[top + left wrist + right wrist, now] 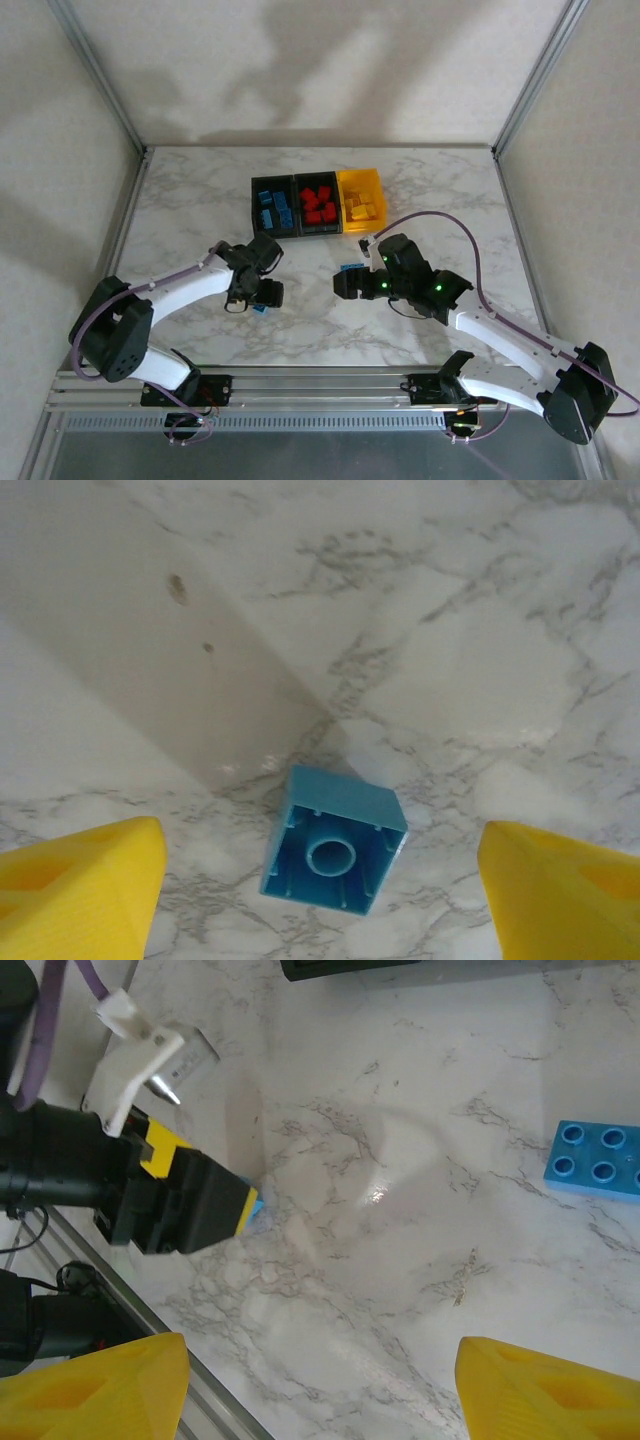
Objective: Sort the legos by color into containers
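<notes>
My left claw (320,848) stands spread. Its yellow fingers (85,885) sit either side of a small light-blue plastic brick (345,802) without touching it. That brick lies hollow side up on the white marble counter (480,630), toward the near edge and left of the middle. My right claw (322,1352) is spread too, with nothing between its fingers. A flat blue studded brick (597,1160) lies near it, around the counter's middle. Toward the far edge sit three joined bins: a black plastic bin (254,200) holding blue bricks (275,208), a second black bin (320,233) holding red bricks (318,205), and a yellow bin (360,173) holding yellow bricks (363,208).
</notes>
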